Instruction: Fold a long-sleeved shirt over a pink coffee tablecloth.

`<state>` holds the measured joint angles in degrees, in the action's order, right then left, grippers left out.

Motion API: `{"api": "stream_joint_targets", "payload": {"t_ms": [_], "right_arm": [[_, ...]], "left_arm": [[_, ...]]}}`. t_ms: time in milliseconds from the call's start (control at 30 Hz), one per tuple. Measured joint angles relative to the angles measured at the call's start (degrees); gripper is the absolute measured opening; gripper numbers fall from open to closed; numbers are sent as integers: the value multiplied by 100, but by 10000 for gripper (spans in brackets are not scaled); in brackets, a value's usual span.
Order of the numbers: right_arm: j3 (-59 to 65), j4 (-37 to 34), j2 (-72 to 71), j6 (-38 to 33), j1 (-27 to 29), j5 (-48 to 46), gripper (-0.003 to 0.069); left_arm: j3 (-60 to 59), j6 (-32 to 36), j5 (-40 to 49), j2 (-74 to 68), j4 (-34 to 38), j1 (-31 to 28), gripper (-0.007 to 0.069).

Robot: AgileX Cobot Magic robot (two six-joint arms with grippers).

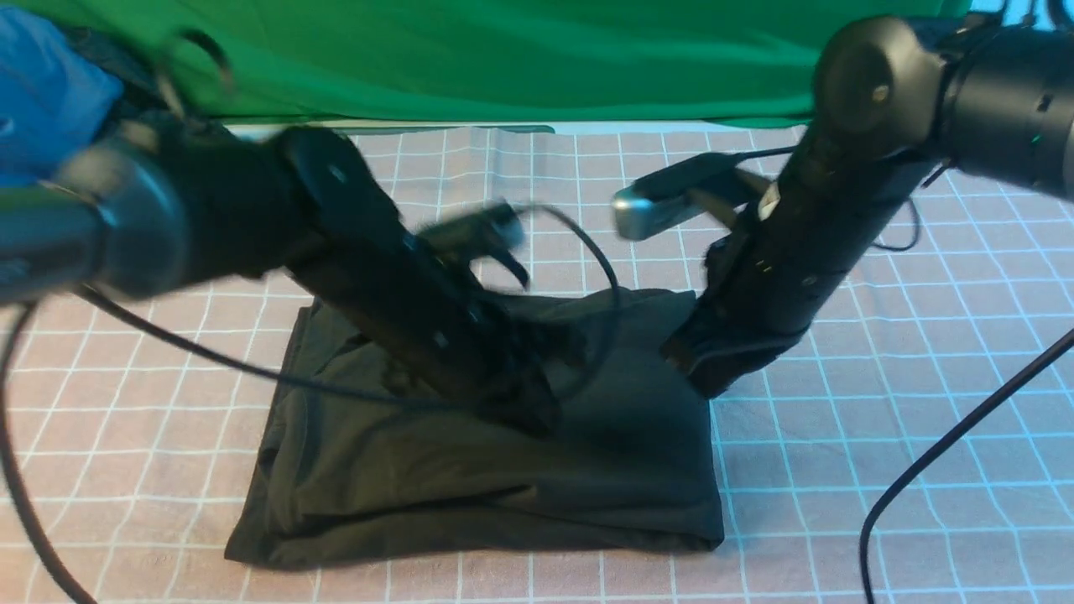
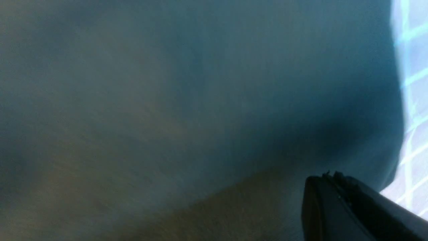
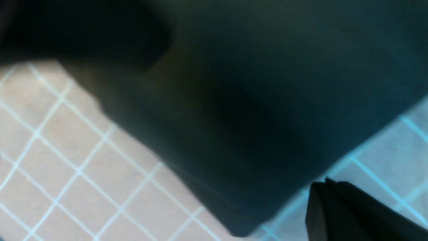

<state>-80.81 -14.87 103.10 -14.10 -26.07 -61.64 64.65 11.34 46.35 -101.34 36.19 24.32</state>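
Long-sleeved shirt [image 1: 503, 470] lies folded on pink coffee tablecloth [image 1: 881, 436]; both arms' jaws clenched, grasping nothing.

Matt black cloth shirt [image 1: 470, 470], gridded tablecloth [image 1: 881, 470]

You have the pink coffee tablecloth [image 1: 839, 470] spread flat over the whole work surface, its thin white grid running out to the near edge and both sides; the surface underneath is hidden from you. Lying directly on it, near the middle, you see the long-sleeved shirt [image 1: 470, 478], folded into a compact dark bundle of stacked layers, with grid cloth showing all around it. A black cable [image 1: 940, 453] trails across the cloth on your right, and another [image 1: 25, 503] on your left. At the far edge the green cloth [image 1: 503, 59] meets the tablecloth
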Motion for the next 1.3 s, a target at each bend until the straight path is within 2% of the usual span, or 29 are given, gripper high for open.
{"api": "stream_joint_targets", "payload": {"t_ms": [233,500,600,767,1000,1300], "right_arm": [[0,23,0,22,260,-214,38],[-5,-2,0,18,263,-227,38],[-5,-99,0,11,263,-350,38],[-5,-190,-6,-64,263,-461,38],[-5,-200,-6,-116,263,-431,38],[-5,-225,-6,-186,263,-501,38]], "left_arm": [[-420,-80,-336,-441,86,166,14],[-374,222,-359,-5,419,166,14],[-385,-33,-381,328,295,166,14],[-803,-640,-710,433,-302,166,14],[-1531,-676,-1291,386,-145,166,14],[-1480,-796,-1221,1146,-245,166,14]]}}
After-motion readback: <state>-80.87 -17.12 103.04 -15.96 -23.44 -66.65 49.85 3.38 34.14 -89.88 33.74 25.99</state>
